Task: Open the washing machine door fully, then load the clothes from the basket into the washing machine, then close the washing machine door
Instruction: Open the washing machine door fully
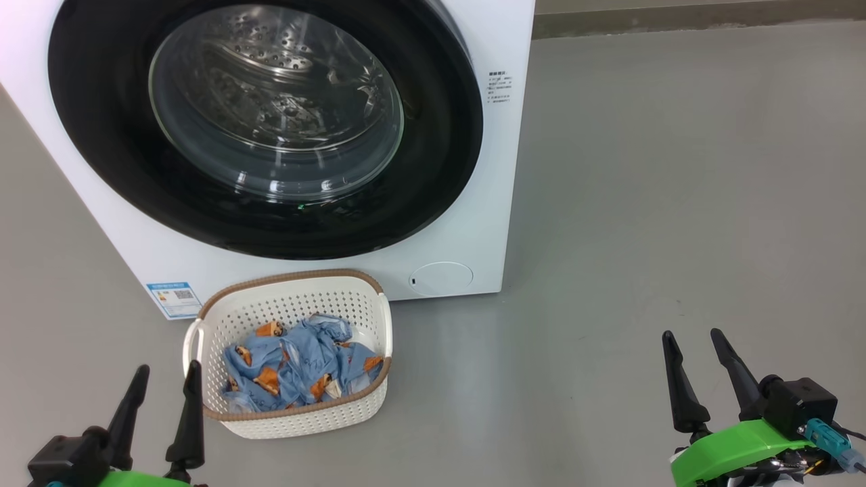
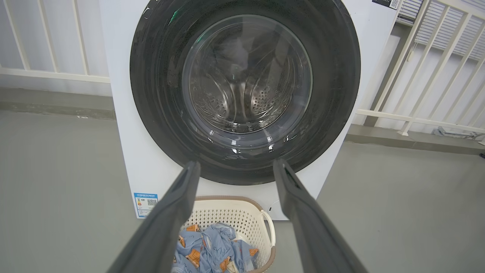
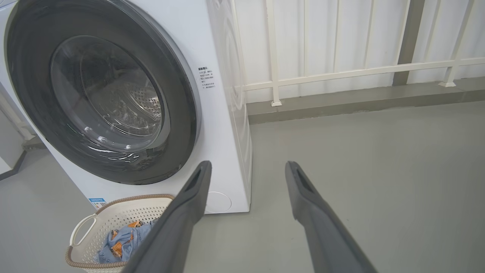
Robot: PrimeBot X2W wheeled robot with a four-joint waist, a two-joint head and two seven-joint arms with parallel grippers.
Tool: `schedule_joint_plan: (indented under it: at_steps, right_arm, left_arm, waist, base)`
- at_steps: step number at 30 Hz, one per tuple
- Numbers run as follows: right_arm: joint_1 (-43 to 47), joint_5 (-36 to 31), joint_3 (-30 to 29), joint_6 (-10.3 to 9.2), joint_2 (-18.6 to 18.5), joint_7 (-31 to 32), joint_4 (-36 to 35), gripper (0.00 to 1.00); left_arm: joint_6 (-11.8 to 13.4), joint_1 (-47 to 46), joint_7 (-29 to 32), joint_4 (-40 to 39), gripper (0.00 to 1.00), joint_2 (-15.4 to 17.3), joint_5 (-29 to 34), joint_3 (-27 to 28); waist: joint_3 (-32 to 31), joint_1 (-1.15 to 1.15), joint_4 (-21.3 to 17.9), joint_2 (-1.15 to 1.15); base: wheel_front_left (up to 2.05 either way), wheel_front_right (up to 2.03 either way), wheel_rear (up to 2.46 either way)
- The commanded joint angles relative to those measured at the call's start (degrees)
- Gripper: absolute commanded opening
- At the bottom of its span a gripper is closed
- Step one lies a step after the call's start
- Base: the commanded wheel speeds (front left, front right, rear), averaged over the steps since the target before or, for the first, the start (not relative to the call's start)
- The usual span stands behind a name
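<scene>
My two grippers wait with fingers spread, holding nothing, before a closed washer.

My left gripper (image 1: 168, 366) hovers just beside the basket (image 1: 291, 276); my right gripper (image 1: 692, 333) hangs over grey floor (image 1: 676, 203), well apart. The clothes (image 1: 298, 365) lie bunched inside the basket, just in front of the washing machine (image 1: 494, 203), below the shut washing machine door (image 1: 433, 169).

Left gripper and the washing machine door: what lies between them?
The basket, holding the clothes, stands on the floor between left gripper and door, seen in the head view.
</scene>
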Motion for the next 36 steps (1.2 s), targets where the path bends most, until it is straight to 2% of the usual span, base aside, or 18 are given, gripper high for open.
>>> schedule_joint_plan:
  at_steps: [1, 12, 21, 25, 33, 34, 35, 36]
  right_arm:
    - [-1.6, 0.2, 1.5, -0.06, -0.2, -0.7, -1.4, 1.0]
    - [-2.1, 2.4, 1.4, -0.06, -0.2, -0.7, -1.5, 1.0]
    - [-4.4, 8.6, 0.5, -0.06, -0.2, -0.7, -3.0, 1.0]
    - [-6.5, 15.4, -0.7, -0.06, -0.2, -0.7, -3.6, 1.0]
    - [-13.2, 36.0, -3.9, -0.06, -0.2, -0.6, -1.6, 1.0]
    - [-14.2, 38.1, -4.3, -0.06, -0.2, -0.4, -1.3, 0.95]
    - [-15.2, 40.0, -4.8, -0.06, -0.2, 0.0, -0.9, 0.74]
    - [-16.1, 41.6, -5.3, -0.06, -0.2, 0.4, -0.6, 0.34]
  left_arm:
    - [-0.2, -1.6, -0.5, -1.6, 1.0, 1.2, 0.7, 2.0]
    - [-0.2, -0.8, -0.5, -2.6, 1.0, 1.0, 1.5, 1.7]
    - [-0.2, -0.1, -0.5, -3.8, 1.0, 0.8, 2.4, 1.2]
    - [-0.2, 0.3, -0.5, -4.2, 1.0, 0.7, 2.6, 0.9]
    - [-0.2, -0.2, -0.5, -5.1, 1.0, 0.7, 2.5, 0.8]
    - [-0.2, -0.4, -0.5, -5.2, 1.0, 0.7, 2.5, 0.7]
    - [-0.2, -0.5, -0.5, -5.2, 1.0, 0.7, 2.5, 0.6]
    - [-0.2, -0.6, -0.5, -5.4, 1.0, 0.7, 2.5, 0.5]
  waist:
    - [-0.1, 0.0, 0.0, 0.0]
    - [0.0, 0.0, 0.3, 0.0]
    - [0.6, 0.0, 0.4, 0.0]
    - [1.0, 0.0, 0.5, 0.0]
    - [3.0, 0.0, 1.2, 0.0]
    - [3.4, 0.0, 1.3, 0.0]
    - [3.6, 0.0, 1.3, 0.0]
    - [4.0, 0.0, 1.4, 0.0]
  base:
    - [0.0, 0.0, 0.0]
    - [0.0, 0.0, 0.0]
    - [0.0, 0.0, 0.0]
    - [0.0, 0.0, 0.0]
    - [0.0, 0.0, 0.0]
    - [0.0, 0.0, 0.0]
    - [0.0, 0.0, 0.0]
    - [0.0, 0.0, 0.0]
